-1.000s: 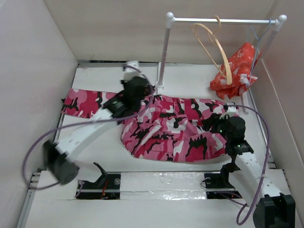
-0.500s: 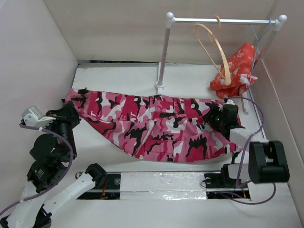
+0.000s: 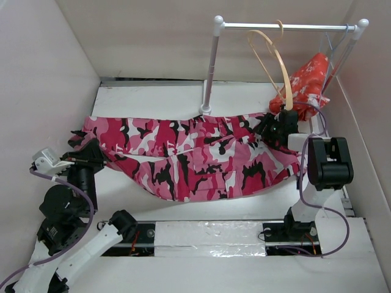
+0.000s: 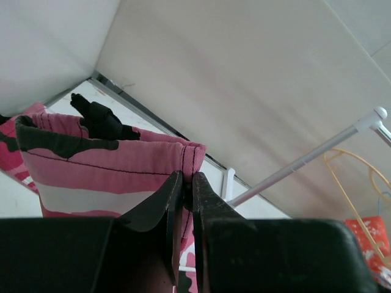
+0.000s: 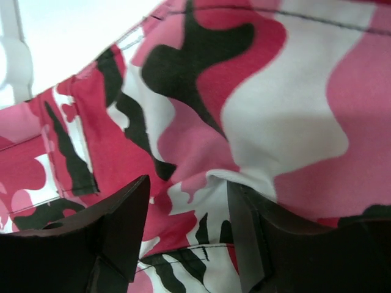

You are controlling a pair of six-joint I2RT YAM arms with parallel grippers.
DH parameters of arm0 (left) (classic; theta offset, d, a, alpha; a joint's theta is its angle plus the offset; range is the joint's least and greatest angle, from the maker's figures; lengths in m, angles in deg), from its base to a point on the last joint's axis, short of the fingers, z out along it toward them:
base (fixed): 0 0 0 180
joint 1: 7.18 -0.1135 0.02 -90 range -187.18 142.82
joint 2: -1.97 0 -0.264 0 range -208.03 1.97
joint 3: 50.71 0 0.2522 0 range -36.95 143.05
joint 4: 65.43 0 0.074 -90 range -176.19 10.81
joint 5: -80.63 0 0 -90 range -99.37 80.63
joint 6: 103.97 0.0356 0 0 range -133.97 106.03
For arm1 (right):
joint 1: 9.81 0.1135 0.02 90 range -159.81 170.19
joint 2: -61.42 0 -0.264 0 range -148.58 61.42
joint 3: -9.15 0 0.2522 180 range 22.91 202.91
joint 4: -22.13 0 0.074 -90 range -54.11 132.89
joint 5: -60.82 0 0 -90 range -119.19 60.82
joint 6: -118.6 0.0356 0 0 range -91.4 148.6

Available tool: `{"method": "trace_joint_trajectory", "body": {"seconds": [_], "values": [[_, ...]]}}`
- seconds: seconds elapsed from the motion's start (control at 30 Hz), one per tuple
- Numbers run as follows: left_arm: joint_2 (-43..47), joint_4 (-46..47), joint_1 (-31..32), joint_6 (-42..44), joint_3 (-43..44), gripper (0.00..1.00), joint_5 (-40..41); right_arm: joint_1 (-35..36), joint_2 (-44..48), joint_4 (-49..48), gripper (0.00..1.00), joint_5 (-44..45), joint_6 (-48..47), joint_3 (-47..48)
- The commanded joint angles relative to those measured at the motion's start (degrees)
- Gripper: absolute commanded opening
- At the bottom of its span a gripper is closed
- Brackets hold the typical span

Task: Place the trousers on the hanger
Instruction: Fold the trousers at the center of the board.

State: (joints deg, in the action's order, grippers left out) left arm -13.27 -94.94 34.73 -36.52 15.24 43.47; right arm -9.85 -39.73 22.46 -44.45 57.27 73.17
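The trousers (image 3: 195, 162) are held stretched above the table (image 3: 153, 101), one hem pinched tight in the left gripper (image 4: 187, 177) and the other end lying at the part-open right gripper (image 3: 270, 128) below the hanger (image 3: 279, 61).

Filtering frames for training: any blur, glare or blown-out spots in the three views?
Top view: sharp, mild glare on the shiny strip. Left wrist: trousers crisp, left tool dark. Right wrist: table blown out, right tool soft.

1. Robotics laboratory cell: plain white panels (image 3: 36, 73) wall the table (image 3: 153, 101) at 9, 12 and 3 o'clock.
2. Arm mounts (image 3: 137, 235) bolted at 6 o'clock, cabling (image 3: 91, 204) exposed; miniature garment rail (image 3: 311, 27) at 1 o'clock.
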Motion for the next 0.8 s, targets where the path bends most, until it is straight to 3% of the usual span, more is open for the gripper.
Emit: {"method": "trace_joint_trajectory", "body": {"seconds": [0.0, 0.13, 0.3, 0.33, 0.37, 0.4, 0.43, 0.57, 0.73, 0.77], "values": [[0.7, 3.9, 0.0, 1.0, -0.9, 0.0, -4.7, 0.1, -0.8, -2.2, 0.61, -4.1, -3.5, 6.1], [3.1, 4.1, 0.0, 0.3, -1.7, 0.0, -5.7, 0.1, 7.9, -0.9, 0.66, -4.8, -8.5, 1.5], [7.9, 5.2, 0.0, 0.5, -3.4, 0.0, -6.2, -5.5, 33.0, 3.2, 0.67, 2.0, -9.1, -17.0], [8.3, 5.0, 0.0, 0.4, -3.3, 0.0, -5.7, -7.2, 36.9, 4.8, 0.6, 3.9, -8.1, -19.2], [8.7, 4.9, 0.0, 0.0, -3.1, 0.0, -5.3, -10.7, 40.5, 9.1, 0.45, 5.5, -7.8, -21.3], [9.4, 4.4, 0.0, -0.1, -3.0, 0.0, -4.1, -12.4, 47.5, 10.9, 0.28, 8.9, -7.5, -23.3], [10.5, 4.2, -0.5, -0.2, -2.9, 0.0, -3.3, -14.3, 50.6, 12.7, 0.0, 10.8, -7.0, -26.3], [13.7, 3.6, -0.5, -0.7, -3.0, 0.0, 0.2, -23.7, 61.1, 24.3, 0.0, 11.5, -8.2, -28.8], [15.1, 3.2, -0.5, -1.0, -2.9, 0.0, 1.7, -28.0, 63.4, 28.8, 0.65, 8.8, -7.9, -27.8], [15.0, 3.0, -0.5, -1.1, -2.7, 0.0, 1.9, -28.0, 61.9, 29.6, 0.69, 8.3, -7.7, -27.4]]}}
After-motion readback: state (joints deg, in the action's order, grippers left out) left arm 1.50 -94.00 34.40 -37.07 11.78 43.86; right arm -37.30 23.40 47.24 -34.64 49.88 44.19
